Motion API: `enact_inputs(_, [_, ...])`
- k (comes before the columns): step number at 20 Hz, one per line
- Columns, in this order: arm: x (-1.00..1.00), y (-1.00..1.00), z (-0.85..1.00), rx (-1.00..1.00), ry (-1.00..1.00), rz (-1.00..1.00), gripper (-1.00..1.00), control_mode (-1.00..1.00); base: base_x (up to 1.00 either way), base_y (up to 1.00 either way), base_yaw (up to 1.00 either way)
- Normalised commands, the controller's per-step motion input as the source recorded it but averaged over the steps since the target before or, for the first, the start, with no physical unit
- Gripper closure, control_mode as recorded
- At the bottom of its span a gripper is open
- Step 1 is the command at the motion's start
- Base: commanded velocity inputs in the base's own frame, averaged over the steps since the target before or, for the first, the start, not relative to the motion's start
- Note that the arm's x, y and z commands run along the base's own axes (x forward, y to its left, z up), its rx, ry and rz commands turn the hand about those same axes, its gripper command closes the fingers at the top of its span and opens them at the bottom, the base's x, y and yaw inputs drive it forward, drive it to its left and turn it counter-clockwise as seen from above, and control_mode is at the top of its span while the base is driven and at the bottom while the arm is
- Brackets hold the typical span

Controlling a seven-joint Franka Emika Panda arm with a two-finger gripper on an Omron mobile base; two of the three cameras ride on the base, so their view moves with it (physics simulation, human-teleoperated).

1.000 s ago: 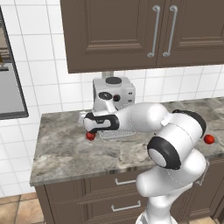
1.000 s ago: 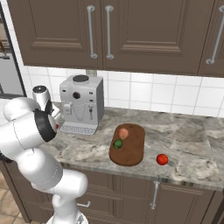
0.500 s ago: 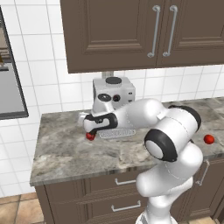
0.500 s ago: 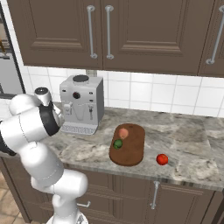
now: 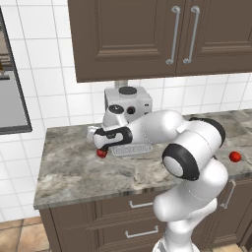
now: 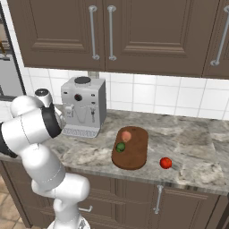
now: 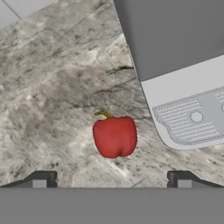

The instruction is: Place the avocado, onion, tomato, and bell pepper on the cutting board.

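Red bell pepper (image 7: 114, 137) lies on the marbled tabletop (image 7: 52, 87) straight ahead of the jaws, centred between the two dark fingertips (image 7: 42, 179), which stand wide apart with nothing between them. In the left base view the jaws hang just above that pepper (image 5: 101, 153), close to the front left corner of the grey coffee machine (image 5: 129, 103). The machine's drip tray (image 7: 192, 118) sits just to one side of the pepper, near but not touching it. Well away from the jaws, past the coffee machine, the dark reddish-brown cutting board (image 6: 134, 154) lies flat on the tabletop and carries the onion (image 6: 126, 136) and the green avocado (image 6: 120, 146), close beside each other. Farther out still, the tomato (image 6: 166, 163) rests on the bare stone just beside the board's far edge, not on it.
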Motion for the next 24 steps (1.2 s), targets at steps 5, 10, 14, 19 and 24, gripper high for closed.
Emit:
enact_inputs(5, [0.0, 0.0, -0.16, -0.01, 0.0, 0.0, -1.0, -1.0, 0.0, 0.0, 0.0])
enact_inputs(10, [0.0, 0.0, -0.24, -0.03, 0.0, 0.0, -1.0, -1.0, 0.0, 0.0, 0.0])
enact_inputs(14, [0.0, 0.0, -0.07, -0.01, 0.0, 0.0, -1.0, -1.0, 0.0, 0.0, 0.0])
enact_inputs(19, [0.06, 0.0, 0.0, -0.02, 0.0, 0.0, -1.0, -1.0, 0.0, 0.0, 0.0])
enact_inputs(24, [0.19, 0.02, 0.0, 0.0, 0.01, 0.0, -1.0, -1.0, 0.0, 0.0, 0.0])
